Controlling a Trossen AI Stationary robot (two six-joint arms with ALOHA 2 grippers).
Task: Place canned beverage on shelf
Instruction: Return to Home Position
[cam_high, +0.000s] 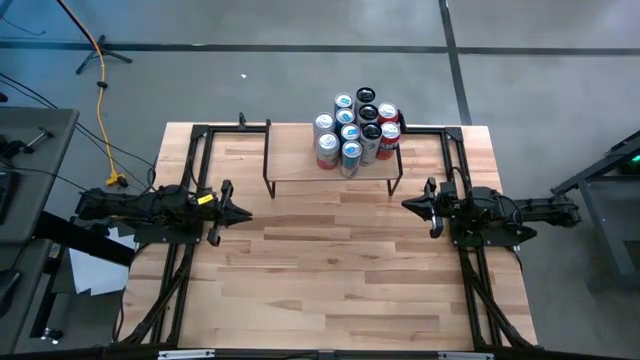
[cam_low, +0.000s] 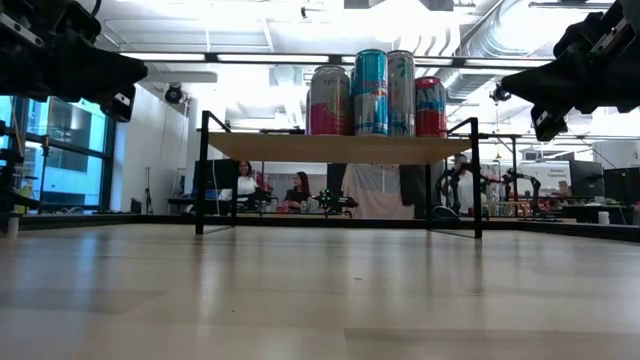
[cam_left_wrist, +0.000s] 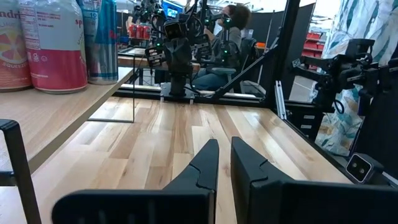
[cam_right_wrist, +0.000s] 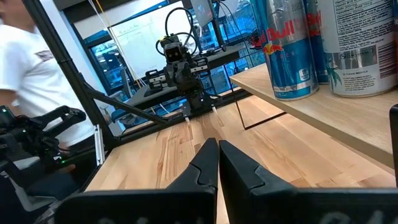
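Fingers of the left gripper are drawn together to a narrow slit and hold nothing. Fingers of the right gripper are closed almost tip to tip, likewise empty.

Seen from above, the left gripper hangs over the large pale wooden table at 9 o'clock and the right gripper at 3 o'clock. The two point at each other and are well apart. Each dark arm lies back over its own side edge of the table.

The low black-legged, light-wood-topped shelf stands at the table's 12 o'clock edge, between the two grippers and clear of both. The tall aluminium beverage cans stand upright on its plank, packed close together toward the shelf's 3 o'clock end. The 9 o'clock third of the plank is bare.

In the low view the front row reads, from 9 o'clock to 3 o'clock: pink-and-white can, teal-blue can, silver can, red can.

Two seated people show in the room beyond, under the shelf top.
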